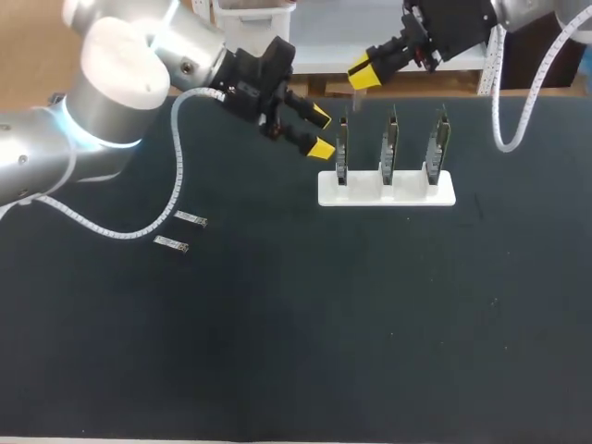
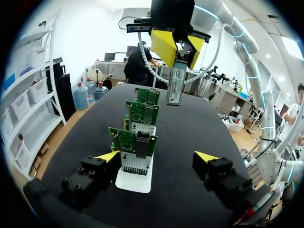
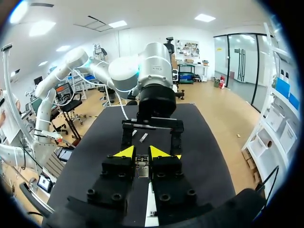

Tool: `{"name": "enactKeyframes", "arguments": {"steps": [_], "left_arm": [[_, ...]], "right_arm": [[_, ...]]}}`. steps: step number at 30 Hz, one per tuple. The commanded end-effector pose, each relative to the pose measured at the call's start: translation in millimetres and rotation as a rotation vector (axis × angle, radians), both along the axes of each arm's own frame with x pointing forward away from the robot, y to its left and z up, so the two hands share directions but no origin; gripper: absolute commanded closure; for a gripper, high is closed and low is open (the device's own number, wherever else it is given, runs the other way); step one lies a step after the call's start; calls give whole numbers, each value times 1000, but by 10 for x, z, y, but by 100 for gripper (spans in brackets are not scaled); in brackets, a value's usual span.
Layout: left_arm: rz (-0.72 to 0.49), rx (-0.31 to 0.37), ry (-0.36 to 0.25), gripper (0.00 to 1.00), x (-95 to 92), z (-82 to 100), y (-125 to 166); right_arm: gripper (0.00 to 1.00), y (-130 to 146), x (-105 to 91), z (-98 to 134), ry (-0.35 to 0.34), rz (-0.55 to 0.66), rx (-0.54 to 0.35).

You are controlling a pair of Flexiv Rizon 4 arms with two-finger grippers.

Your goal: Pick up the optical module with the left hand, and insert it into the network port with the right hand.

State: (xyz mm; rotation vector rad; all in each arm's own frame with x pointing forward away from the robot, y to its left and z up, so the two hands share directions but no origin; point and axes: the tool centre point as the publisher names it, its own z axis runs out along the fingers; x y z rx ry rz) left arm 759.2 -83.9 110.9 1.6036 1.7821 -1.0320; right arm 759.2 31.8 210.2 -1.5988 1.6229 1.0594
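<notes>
My right gripper (image 1: 363,72) hangs above the nearest card of the rack, shut on a slim silver optical module (image 2: 175,83) that points down from its yellow tips. In the right wrist view the optical module (image 3: 142,168) sits pinched between the fingers of the right gripper (image 3: 142,153). Three green network cards (image 1: 389,143) stand upright in a white stand (image 1: 387,190). My left gripper (image 1: 319,131) stands open and empty just left of the stand. In its own view the left gripper (image 2: 157,156) faces the closest network card (image 2: 137,142).
Two spare modules (image 1: 191,218) (image 1: 171,243) lie on the dark mat at the left, under the left arm's white cable (image 1: 176,185). The left arm's wrist (image 3: 154,95) faces the right gripper closely.
</notes>
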Motion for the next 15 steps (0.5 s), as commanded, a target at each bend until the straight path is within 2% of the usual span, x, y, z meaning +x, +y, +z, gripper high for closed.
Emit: {"name": "enactKeyframes", "arguments": {"steps": [1, 15], "left_arm": [[-25, 13, 14, 0, 64, -20, -54], [-51, 55, 17, 0, -37, -104, -77]], "right_arm": [[100, -31, -59, -7, -6, -11, 5], [100, -67, -67, -20, -4, -16, 2]]}}
